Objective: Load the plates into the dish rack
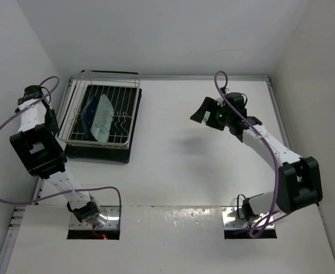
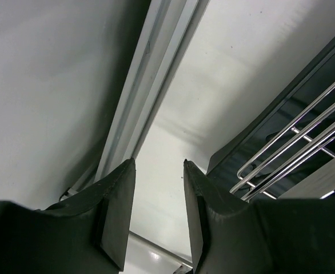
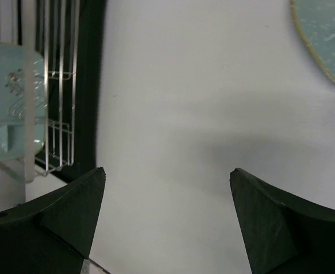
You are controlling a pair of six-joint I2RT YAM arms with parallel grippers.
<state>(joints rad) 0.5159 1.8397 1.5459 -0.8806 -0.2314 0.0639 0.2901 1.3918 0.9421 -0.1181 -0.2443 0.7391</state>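
Slippage is our main hazard: the mint plate (image 3: 327,40) lies flat on the worktop (image 3: 173,85), ahead-right of the released, empty right hand (image 3: 167,171), offering little rim. Dish rack (image 3: 59,123) stands ahead-left. Left hand (image 2: 158,165) half-open, empty.

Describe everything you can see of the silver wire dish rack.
The rectangular silver wire dish rack has thin parallel rods, upright prongs and a raised rim. It sits level on a black drip tray at the far left of the white table. A dark blue leaf-shaped plate and a pale mint-green divided plate lean inside it, side by side.
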